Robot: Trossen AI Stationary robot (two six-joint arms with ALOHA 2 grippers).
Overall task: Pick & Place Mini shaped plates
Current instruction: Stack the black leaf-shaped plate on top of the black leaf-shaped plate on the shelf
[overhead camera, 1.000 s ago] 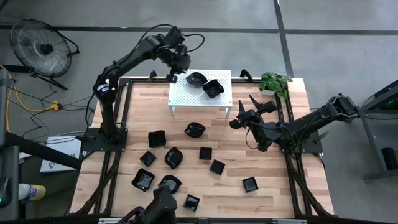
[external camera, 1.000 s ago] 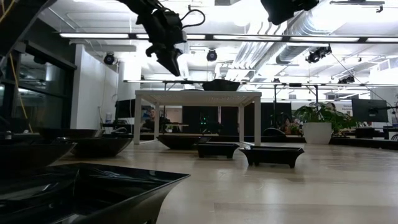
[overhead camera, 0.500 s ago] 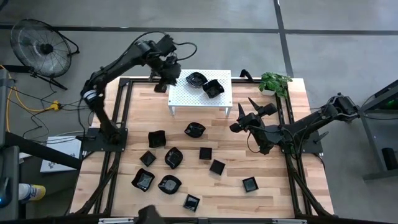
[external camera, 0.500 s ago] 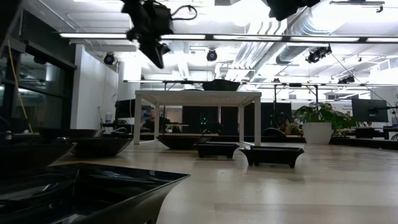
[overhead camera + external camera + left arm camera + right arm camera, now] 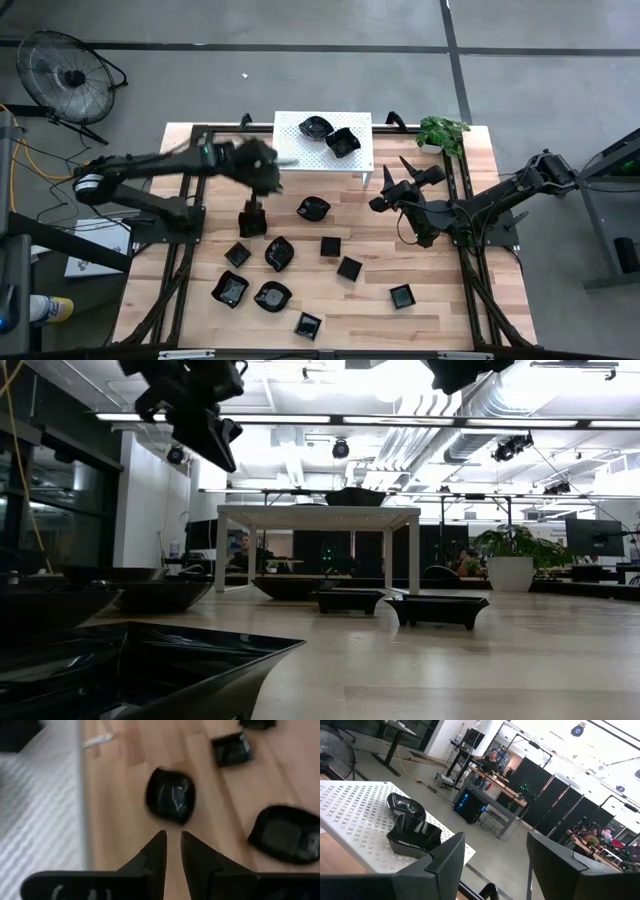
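Two mini shaped plates (image 5: 330,134) sit on your white stand (image 5: 295,150); about ten remain on the desk (image 5: 440,300). Left pincer (image 5: 268,180) nearly together, empty; right pincer (image 5: 397,178) apart.

We see a white perforated stand (image 5: 322,140) at twelve o'clock on our wooden table (image 5: 440,300), a potted plant (image 5: 441,131) at two, a floor fan (image 5: 62,68) toward ten.
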